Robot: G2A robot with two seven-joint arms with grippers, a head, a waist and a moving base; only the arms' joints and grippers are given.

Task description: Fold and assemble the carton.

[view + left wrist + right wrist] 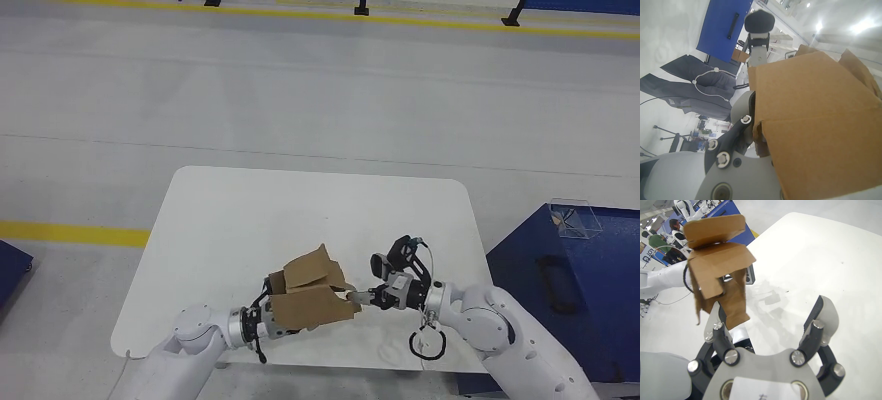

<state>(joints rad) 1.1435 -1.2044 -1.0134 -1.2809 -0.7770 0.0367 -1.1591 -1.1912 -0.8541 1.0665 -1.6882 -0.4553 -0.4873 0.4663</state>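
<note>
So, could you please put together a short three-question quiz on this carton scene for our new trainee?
1. True or false: the right gripper is shut on the carton.
2. Which holds the carton? A) the left gripper B) the right gripper C) neither.
3. Fill in: the table is ____ in colour.
Key: 1 false, its jaws are open; 2 A; 3 white.

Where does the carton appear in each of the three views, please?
Top view: the carton sits low in the middle, between left gripper and right gripper.
Left wrist view: the carton is close up, in the left gripper.
Right wrist view: the carton is raised, just beyond the open right gripper.
Shared landmark: the white table, top and right wrist views.
</note>
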